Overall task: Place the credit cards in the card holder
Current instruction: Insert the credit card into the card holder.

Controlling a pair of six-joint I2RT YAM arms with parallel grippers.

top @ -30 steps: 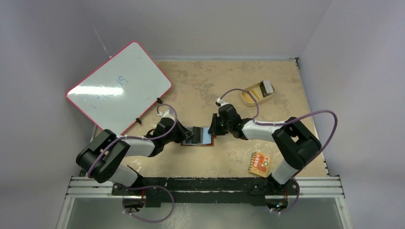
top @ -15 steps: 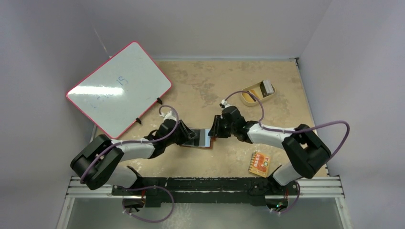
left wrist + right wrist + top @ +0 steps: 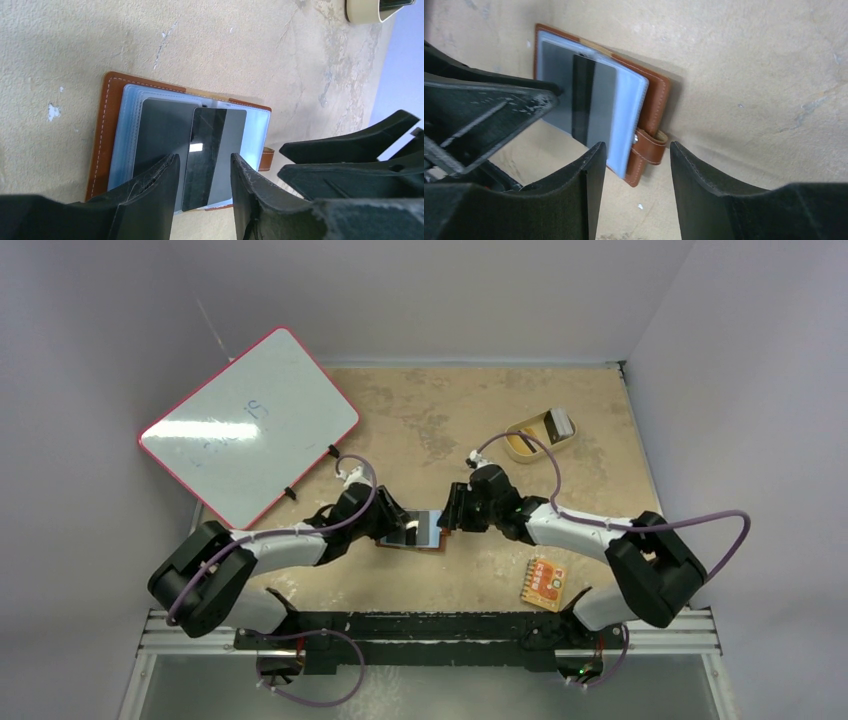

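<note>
Opened up vs a sec ago: left gripper (image 3: 203,159) and right gripper (image 3: 636,148), both released, gripping nothing. Illegible faint blue scribble on whiteboard (image 3: 250,425), far left. Glossy black credit cards (image 3: 215,150) flat on card holder (image 3: 100,135) pockets, mid-table btwn grippers; tucked in or not, can't tell. Stitched brown leather, snap tab at right.

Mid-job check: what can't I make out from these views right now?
Left wrist view: the glossy black card on the brown leather card holder runs partly behind the left hand. Whether it is tucked into a clear pocket or lying on top is unclear.
Top view: that hand covers the holder's left part.
Tan oval dish: contents too small from the top, cropped by the left wrist view's edge.
</note>
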